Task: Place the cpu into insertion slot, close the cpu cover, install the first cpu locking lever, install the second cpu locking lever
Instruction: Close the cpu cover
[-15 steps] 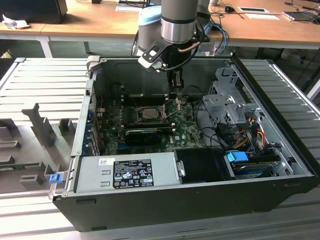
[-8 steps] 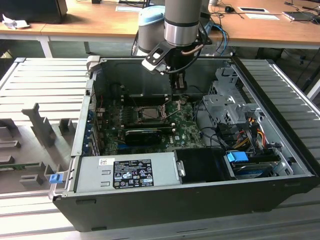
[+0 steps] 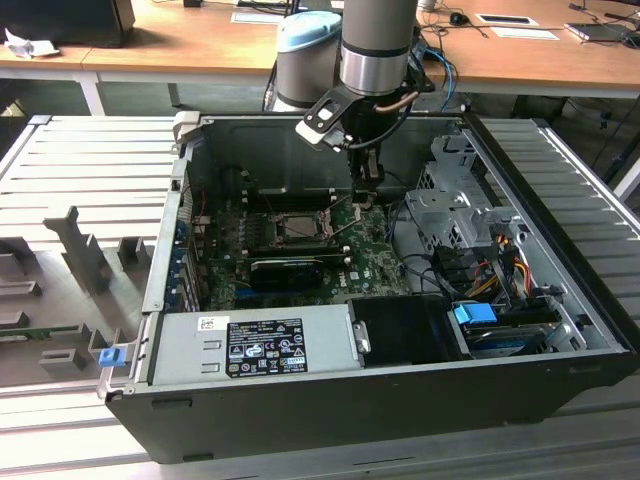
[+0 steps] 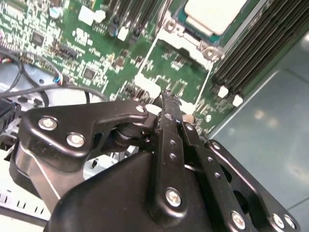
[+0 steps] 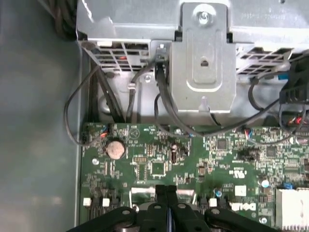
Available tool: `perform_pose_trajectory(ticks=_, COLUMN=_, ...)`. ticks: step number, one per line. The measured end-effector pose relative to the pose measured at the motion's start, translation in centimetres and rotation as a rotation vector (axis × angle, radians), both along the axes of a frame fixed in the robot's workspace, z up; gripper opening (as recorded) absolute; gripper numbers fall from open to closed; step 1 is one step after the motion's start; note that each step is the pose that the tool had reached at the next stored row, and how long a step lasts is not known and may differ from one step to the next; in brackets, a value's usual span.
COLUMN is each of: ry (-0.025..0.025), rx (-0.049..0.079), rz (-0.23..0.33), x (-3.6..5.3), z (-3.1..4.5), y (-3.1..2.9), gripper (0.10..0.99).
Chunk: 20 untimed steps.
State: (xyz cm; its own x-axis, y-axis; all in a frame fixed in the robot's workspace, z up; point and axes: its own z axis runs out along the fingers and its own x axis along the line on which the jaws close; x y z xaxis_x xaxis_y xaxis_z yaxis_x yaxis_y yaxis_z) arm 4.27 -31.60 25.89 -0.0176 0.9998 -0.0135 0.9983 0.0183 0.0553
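Case [image 3: 400, 400] w/ cpu [image 4: 215, 14] on ribbed tbl [image 3: 90, 160]; desks [image 3: 200, 45] behind.

Soft, even light fills the exterior view, though the open computer case [image 3: 400, 390] holds deep shadow inside. In the second wrist view the near black gripper [image 4: 166, 95] looks slightly soft and the cpu [image 4: 215, 12] glares pale white. In the first wrist view the motherboard [image 5: 193, 159] is evenly lit.
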Motion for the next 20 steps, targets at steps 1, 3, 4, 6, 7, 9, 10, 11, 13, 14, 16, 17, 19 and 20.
perform_pose_trajectory(ticks=1, ry=0.0004, rx=0.000, rz=0.000, x=0.23, z=-0.03, y=0.00, gripper=0.106)
perform_pose_trajectory(ticks=3, ry=0.0013, rx=0.000, rz=0.000, x=0.67, z=-0.12, y=0.01, gripper=0.106)
perform_pose_trajectory(ticks=4, ry=0.0019, rx=0.000, rz=0.000, x=0.89, z=-0.15, y=0.01, gripper=0.106)
perform_pose_trajectory(ticks=6, ry=0.0036, rx=0.000, rz=0.000, x=1.35, z=-0.21, y=0.02, gripper=0.106)
perform_pose_trajectory(ticks=7, ry=0.0042, rx=0.000, rz=0.000, x=1.53, z=-0.23, y=0.02, gripper=0.106)
perform_pose_trajectory(ticks=9, ry=0.0061, rx=0.000, rz=0.000, x=1.97, z=-0.39, y=0.03, gripper=0.106)
perform_pose_trajectory(ticks=10, ry=0.0112, rx=0.000, rz=0.001, x=2.22, z=-1.21, y=0.03, gripper=0.106)
perform_pose_trajectory(ticks=11, ry=0.0152, rx=0.000, rz=0.001, x=1.54, z=-1.41, y=0.02, gripper=0.106)
perform_pose_trajectory(ticks=13, ry=0.0151, rx=0.000, rz=0.001, x=1.21, z=-1.42, y=0.03, gripper=0.106)
perform_pose_trajectory(ticks=14, ry=0.0151, rx=0.000, rz=0.001, x=1.14, z=-1.42, y=0.03, gripper=0.106)
perform_pose_trajectory(ticks=16, ry=0.0151, rx=0.000, rz=0.001, x=0.99, z=-1.42, y=0.03, gripper=0.106)
perform_pose_trajectory(ticks=17, ry=0.0151, rx=0.000, rz=0.001, x=0.89, z=-1.42, y=0.03, gripper=0.106)
perform_pose_trajectory(ticks=19, ry=0.0151, rx=0.000, rz=0.001, x=0.60, z=-1.42, y=0.03, gripper=0.106)
perform_pose_trajectory(ticks=20, ry=0.0151, rx=0.000, rz=0.001, x=0.51, z=-1.42, y=0.03, gripper=0.106)
